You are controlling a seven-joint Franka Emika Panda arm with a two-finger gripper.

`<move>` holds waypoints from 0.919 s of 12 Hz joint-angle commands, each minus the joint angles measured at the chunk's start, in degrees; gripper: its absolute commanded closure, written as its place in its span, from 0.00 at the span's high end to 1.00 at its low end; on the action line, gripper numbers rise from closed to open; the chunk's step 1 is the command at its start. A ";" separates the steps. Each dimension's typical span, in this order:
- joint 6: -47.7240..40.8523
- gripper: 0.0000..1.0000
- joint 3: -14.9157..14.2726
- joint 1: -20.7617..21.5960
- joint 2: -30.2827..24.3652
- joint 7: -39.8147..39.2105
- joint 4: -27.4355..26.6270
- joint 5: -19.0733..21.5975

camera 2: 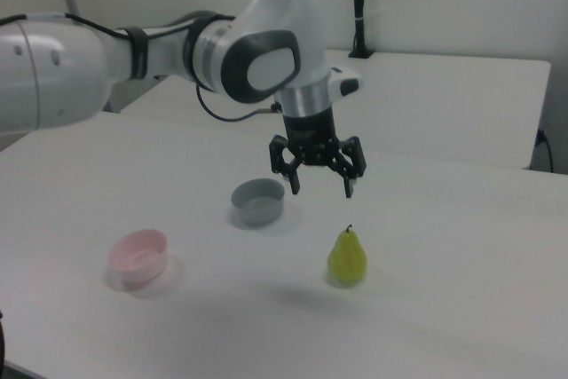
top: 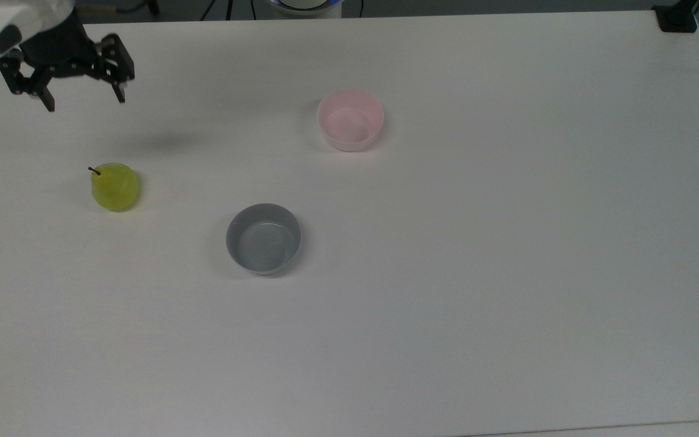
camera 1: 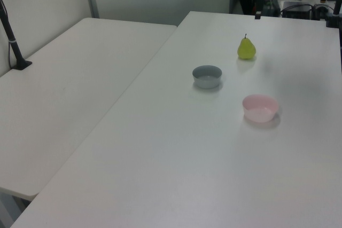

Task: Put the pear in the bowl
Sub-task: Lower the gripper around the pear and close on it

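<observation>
Near the top view's left edge of the white table (top: 507,273), you have the pear (top: 115,186) standing upright on its base, stem (top: 94,171) pointing up, as the right view shows it (camera 2: 347,257). It touches nothing else.

Your gripper (top: 85,104) hangs in the air by the table's far-left corner in the top view, above and a little behind the pear, not touching it. Its two black fingers (top: 50,103) are spread wide apart with nothing between them; the right view (camera 2: 320,189) shows them pointing straight down, well clear of the surface and above the stem. A soft shadow (top: 164,143) of the arm falls on the table between the gripper and the pear.

You will find the pink bowl (top: 350,119) sitting upright and empty toward the far edge in the top view, well apart from the pear, to its right. The grey bowl (top: 263,237) stands nearer the table's middle, between the two but closer to the near edge, also empty. In the left view, the pear (camera 1: 246,48) is farthest from the camera, the grey bowl (camera 1: 207,76) next, the pink bowl (camera 1: 260,107) closest.
</observation>
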 commanded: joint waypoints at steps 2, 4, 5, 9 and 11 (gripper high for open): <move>9.19 1.00 -0.35 -0.37 5.38 6.55 -2.87 0.78; 11.65 1.00 -0.35 -0.64 7.40 5.85 -4.11 0.70; 13.50 1.00 -0.35 -0.64 8.46 6.19 -4.46 0.70; 16.76 1.00 -0.26 -0.47 12.50 6.46 -4.63 0.78; 19.30 0.83 -0.17 -0.47 13.38 6.46 -4.99 0.78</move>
